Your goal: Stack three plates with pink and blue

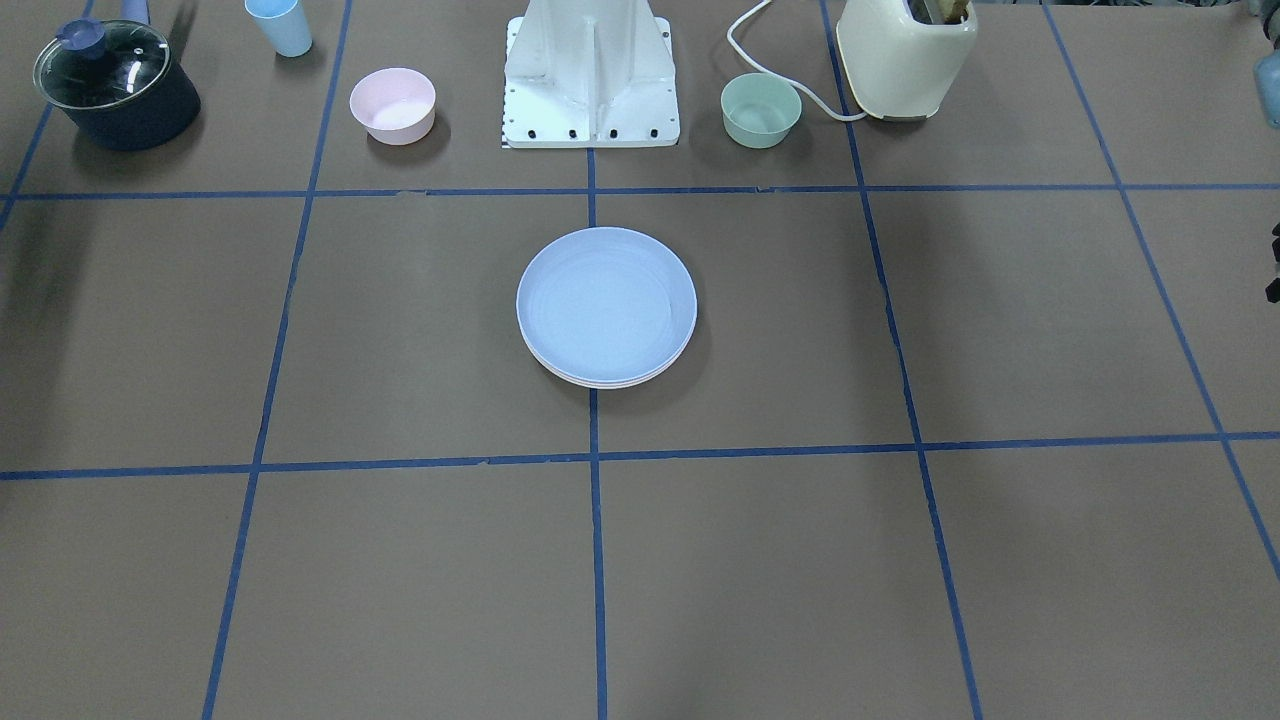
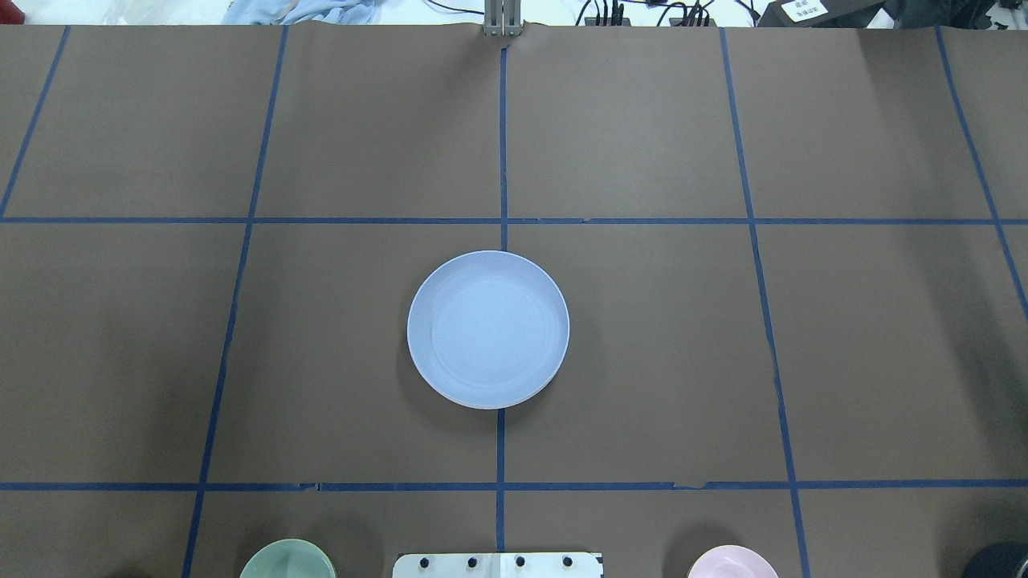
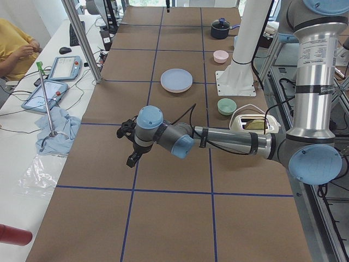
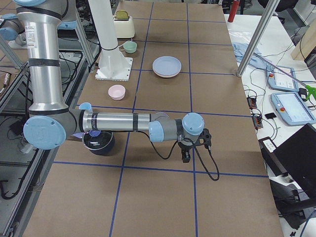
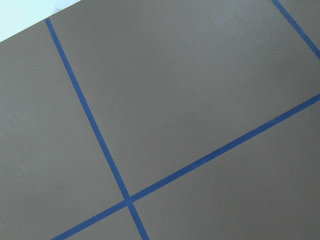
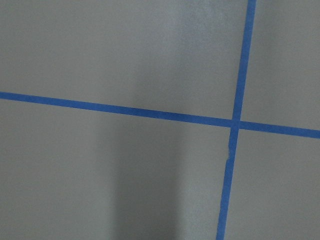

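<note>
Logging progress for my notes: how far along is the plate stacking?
Done: the blue plate tops one stack at the middle of the table, paler rims peeking out beneath. In hand: nothing; the left gripper and right gripper hang over bare table, far from the stack. Left: seemingly nothing, though the lower plates' colours cannot be confirmed.

Seen from overhead, the stack of plates [image 2: 488,329] has free, bare table [image 2: 642,120] around it from 8 o'clock over 12 to 3 o'clock. The obstacles stand along the robot's edge, well apart from the plates: a green bowl [image 2: 287,560] at 7 o'clock, the robot base [image 2: 498,565] at 6, a pink bowl [image 2: 732,562] at 5, a dark pot [image 2: 1000,560] at 4.
</note>
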Robot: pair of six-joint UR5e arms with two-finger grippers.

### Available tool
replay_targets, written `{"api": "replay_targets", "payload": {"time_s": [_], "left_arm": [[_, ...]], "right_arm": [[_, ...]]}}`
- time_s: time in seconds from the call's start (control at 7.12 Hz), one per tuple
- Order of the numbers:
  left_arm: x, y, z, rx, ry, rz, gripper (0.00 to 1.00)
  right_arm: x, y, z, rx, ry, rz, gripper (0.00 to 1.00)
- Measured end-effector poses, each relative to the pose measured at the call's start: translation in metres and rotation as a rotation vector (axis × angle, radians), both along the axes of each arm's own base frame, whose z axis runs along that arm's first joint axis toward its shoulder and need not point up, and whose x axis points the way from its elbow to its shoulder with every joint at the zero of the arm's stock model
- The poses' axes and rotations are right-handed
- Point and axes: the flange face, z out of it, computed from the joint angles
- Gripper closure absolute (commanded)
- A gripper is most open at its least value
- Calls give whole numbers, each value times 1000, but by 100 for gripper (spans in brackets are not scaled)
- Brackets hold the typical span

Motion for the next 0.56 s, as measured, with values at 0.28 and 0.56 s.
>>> {"api": "replay_targets", "payload": {"time_s": [0.28,0.56], "left_arm": [[-1,1,0,1,-1,-1,1],[-2,9,8,-8,-2,1,1]], "right_arm": [[0,0,-1,3,0,1,0],[1,3,0,4,3,1,0]]}}
